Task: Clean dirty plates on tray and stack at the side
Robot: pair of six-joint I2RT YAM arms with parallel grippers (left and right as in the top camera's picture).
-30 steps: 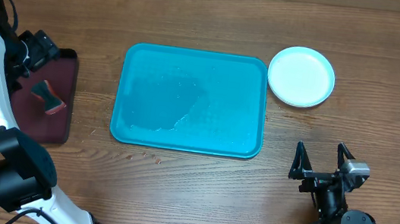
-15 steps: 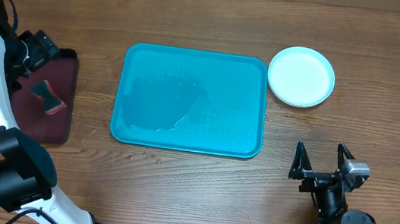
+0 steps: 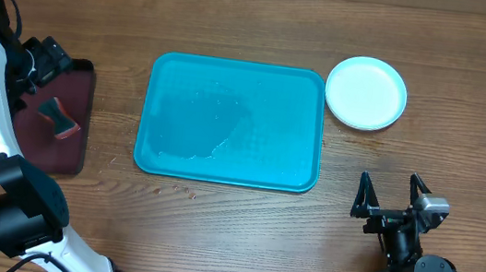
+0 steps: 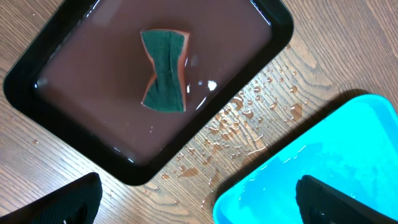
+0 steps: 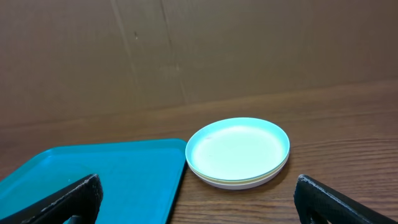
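The plates (image 3: pixel 366 93) sit in one stack on the table right of the turquoise tray (image 3: pixel 231 121), pale blue on top, yellow-green and white below (image 5: pixel 239 151); no smears show. The tray holds no plates and is wet in the middle. It also shows in the right wrist view (image 5: pixel 93 180) and the left wrist view (image 4: pixel 323 168). My left gripper (image 4: pixel 202 208) is open and empty, hovering above the maroon tray; in the overhead view (image 3: pixel 46 61) it is at the far left. My right gripper (image 3: pixel 392 196) is open and empty near the front right.
A dark maroon black-rimmed tray (image 3: pixel 60 146) lies at the left with a green and orange sponge (image 4: pixel 165 70) in it. Water drops (image 4: pixel 249 115) lie on the wood between the two trays. A brown cardboard wall (image 5: pixel 186 50) stands behind the table.
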